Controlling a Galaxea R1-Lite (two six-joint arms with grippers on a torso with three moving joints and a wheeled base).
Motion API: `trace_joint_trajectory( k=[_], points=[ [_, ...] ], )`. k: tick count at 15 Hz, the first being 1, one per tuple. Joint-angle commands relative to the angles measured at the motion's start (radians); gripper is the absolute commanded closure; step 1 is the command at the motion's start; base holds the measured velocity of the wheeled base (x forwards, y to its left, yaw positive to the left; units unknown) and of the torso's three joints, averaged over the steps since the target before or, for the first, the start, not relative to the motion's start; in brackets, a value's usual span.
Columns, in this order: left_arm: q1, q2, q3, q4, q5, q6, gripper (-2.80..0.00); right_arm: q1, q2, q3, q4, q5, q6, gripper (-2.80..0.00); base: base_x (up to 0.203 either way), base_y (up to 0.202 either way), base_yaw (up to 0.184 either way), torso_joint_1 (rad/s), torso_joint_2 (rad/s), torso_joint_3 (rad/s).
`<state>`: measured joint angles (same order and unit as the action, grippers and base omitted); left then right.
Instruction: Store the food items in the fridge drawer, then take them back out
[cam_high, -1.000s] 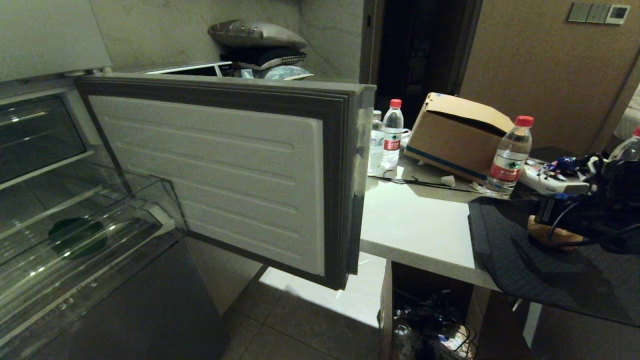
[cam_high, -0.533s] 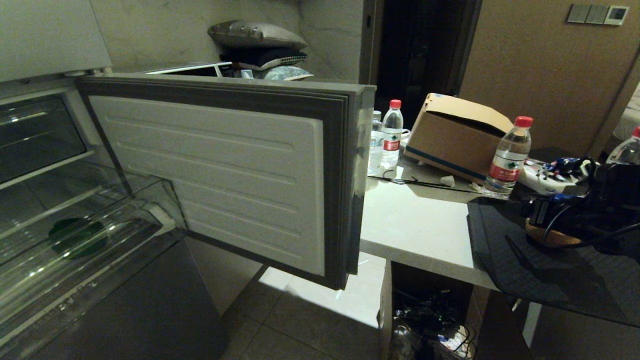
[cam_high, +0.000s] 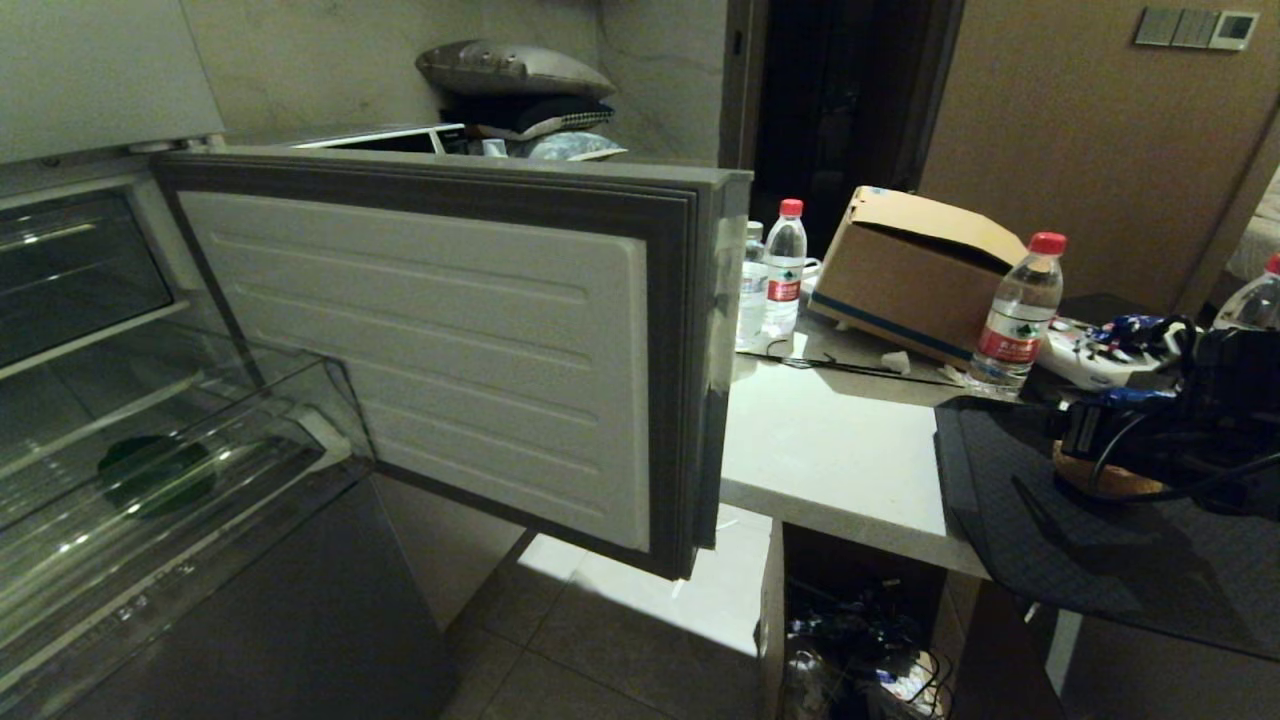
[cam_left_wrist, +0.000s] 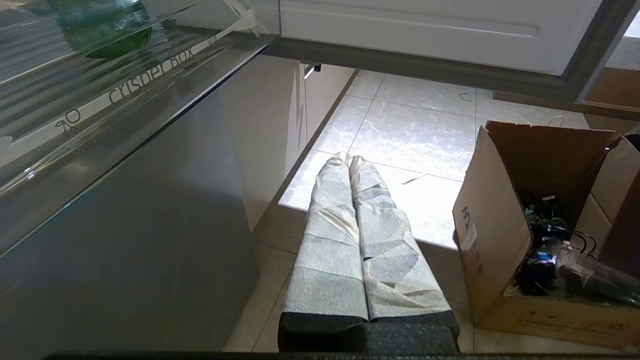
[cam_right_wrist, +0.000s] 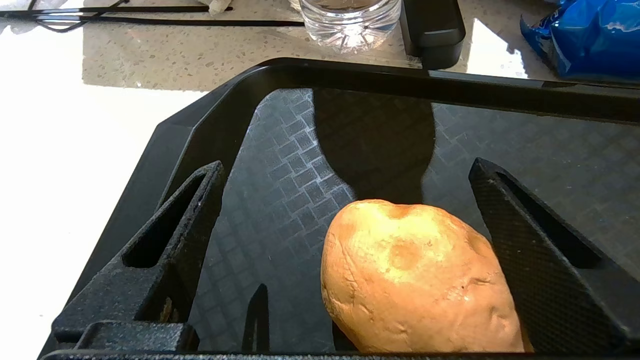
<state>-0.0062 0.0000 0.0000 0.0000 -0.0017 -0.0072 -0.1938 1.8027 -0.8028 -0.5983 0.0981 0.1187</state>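
A tan-brown potato lies on a black tray on the counter at the right. My right gripper is open and low over the tray. The potato rests between its black fingers, much closer to one than to the other. In the head view the arm covers most of the potato. The fridge door stands open, white ribbed face towards me. A dark green item lies in the fridge's clear bin. My left gripper is shut and empty, hanging low over the floor tiles beside the lowest grey panel.
Red-capped water bottles and a cardboard box stand on the white counter behind the tray. An open carton of cables sits on the floor under the counter. The open fridge door juts out close to the counter's left edge.
My right gripper has shifted very slightly over the potato. The fridge door, the green item and the left arm have not moved.
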Motion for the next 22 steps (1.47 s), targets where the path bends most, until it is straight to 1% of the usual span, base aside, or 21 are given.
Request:
trace_joint_trajectory(
  k=[1, 10, 16, 22],
  points=[
    [0.0, 0.0, 0.0, 0.0, 0.0, 0.0, 0.0, -0.001, -0.015, 0.005, -0.006, 0.0, 0.001, -2.8, 0.0, 0.0, 0.0, 0.0, 0.0, 0.0],
    [0.0, 0.002, 0.0, 0.0, 0.0, 0.0, 0.0, -0.004, -0.059, -0.003, -0.006, -0.002, -0.005, -2.8, 0.0, 0.0, 0.0, 0.0, 0.0, 0.0],
    [0.0, 0.001, 0.0, 0.0, 0.0, 0.0, 0.0, -0.007, -0.072, 0.05, -0.006, -0.003, -0.011, -2.8, 0.0, 0.0, 0.0, 0.0, 0.0, 0.0],
    [0.0, 0.001, 0.0, 0.0, 0.0, 0.0, 0.0, -0.041, -0.065, 0.057, -0.005, -0.005, -0.012, -2.8, 0.0, 0.0, 0.0, 0.0, 0.0, 0.0]
  ],
)
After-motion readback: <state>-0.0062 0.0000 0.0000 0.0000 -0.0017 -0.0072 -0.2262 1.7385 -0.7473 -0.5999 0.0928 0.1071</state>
